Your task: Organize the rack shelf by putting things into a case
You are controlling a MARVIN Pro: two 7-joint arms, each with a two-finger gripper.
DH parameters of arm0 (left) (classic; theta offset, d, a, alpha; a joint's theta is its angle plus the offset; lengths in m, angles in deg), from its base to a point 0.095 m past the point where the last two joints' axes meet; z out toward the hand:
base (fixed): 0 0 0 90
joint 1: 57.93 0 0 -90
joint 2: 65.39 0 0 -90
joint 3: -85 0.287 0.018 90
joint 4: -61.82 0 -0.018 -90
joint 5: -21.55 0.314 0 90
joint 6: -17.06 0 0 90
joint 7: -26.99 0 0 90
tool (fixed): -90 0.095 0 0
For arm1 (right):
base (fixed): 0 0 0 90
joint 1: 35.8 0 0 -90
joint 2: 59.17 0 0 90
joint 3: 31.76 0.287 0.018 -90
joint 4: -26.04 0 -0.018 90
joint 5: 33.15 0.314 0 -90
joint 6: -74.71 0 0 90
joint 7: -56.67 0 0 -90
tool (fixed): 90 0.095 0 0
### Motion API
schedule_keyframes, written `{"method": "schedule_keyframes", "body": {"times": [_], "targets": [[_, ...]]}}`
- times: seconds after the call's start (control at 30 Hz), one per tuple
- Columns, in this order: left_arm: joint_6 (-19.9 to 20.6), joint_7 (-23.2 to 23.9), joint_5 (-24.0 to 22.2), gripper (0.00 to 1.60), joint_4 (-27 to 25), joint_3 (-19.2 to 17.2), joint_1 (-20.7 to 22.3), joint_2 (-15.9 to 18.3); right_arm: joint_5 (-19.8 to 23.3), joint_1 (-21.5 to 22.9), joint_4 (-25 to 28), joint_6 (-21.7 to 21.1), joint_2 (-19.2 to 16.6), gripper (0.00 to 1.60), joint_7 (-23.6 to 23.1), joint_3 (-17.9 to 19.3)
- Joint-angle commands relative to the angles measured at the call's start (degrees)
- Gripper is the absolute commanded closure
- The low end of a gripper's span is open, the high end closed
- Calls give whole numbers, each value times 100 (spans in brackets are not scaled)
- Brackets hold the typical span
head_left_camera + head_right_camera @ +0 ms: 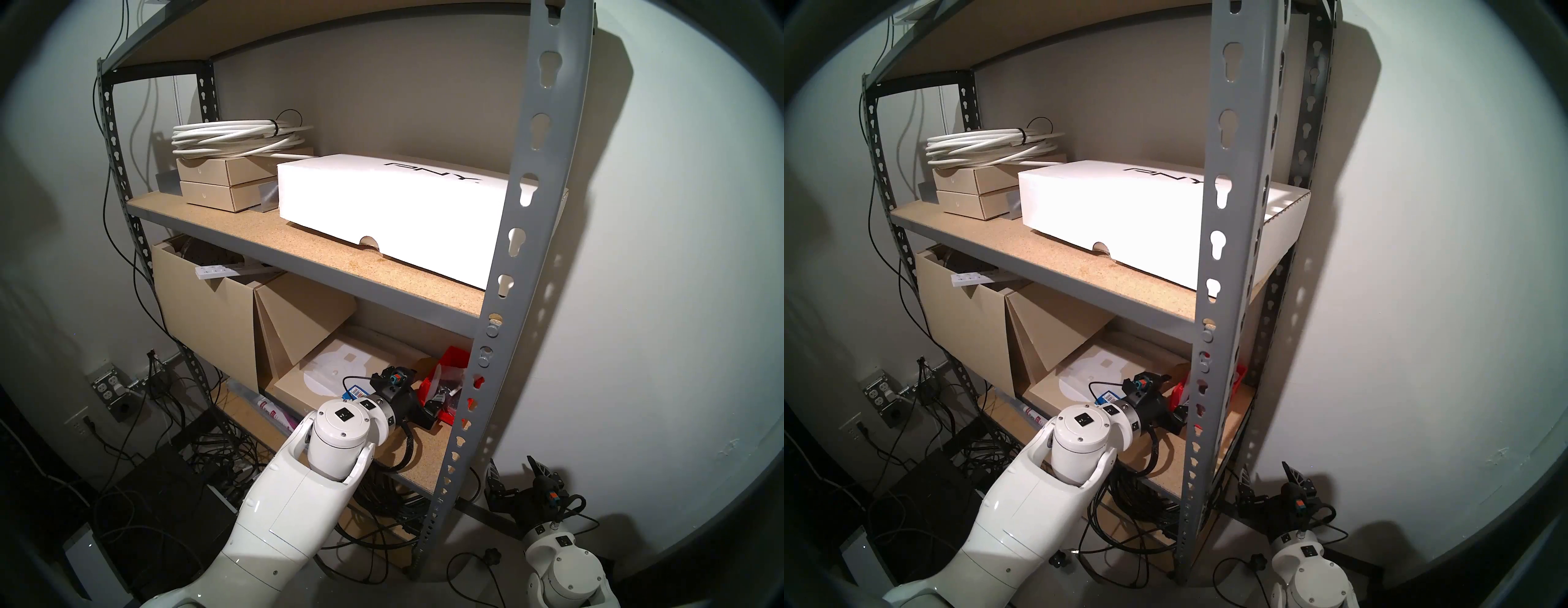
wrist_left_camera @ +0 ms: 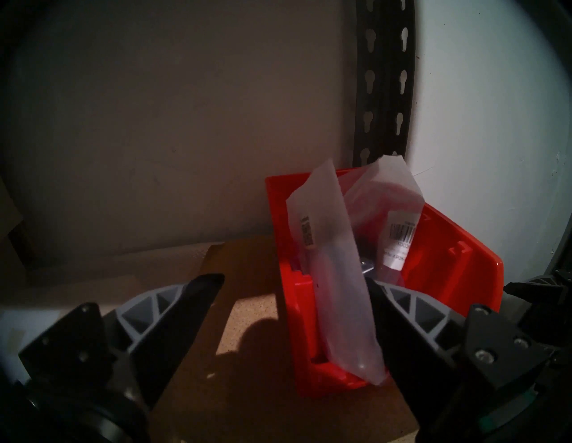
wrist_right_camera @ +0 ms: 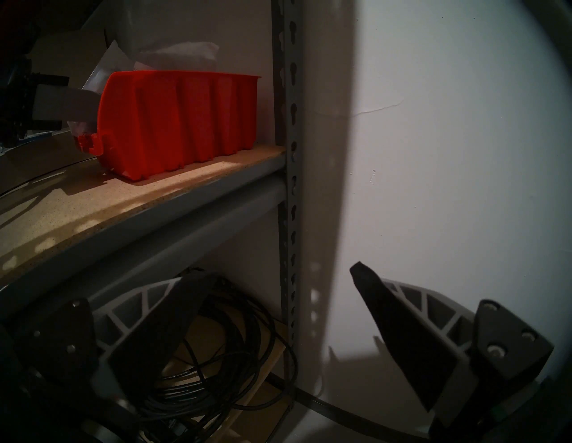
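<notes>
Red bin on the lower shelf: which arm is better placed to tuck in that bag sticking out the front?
Left. Its open gripper is already on the shelf at the red bin, beside the protruding bag. The right gripper, also open, sits below shelf level outside the rack upright.

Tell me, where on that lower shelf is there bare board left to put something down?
Bare board lies along the front edge, left of the red bin, and before the flat cardboard box. The right back corner is crowded: the bin holds clear bags, with the left gripper open in front of it.
</notes>
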Motion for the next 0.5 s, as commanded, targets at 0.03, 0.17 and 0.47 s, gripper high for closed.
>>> {"method": "schedule_keyframes", "body": {"times": [0.03, 0.17, 0.47], "targets": [[-62, 32, -23, 38, 12, 22, 213, -96, 2, 4, 108, 10, 3, 0, 2, 1], [-79, 19, -20, 39, 95, 53, 215, -95, 2, 3, 110, 8, 3, 0, 2, 1], [-72, 22, -37, 80, 140, 77, 238, -80, 2, 3, 110, 9, 3, 0, 2, 1]]}}
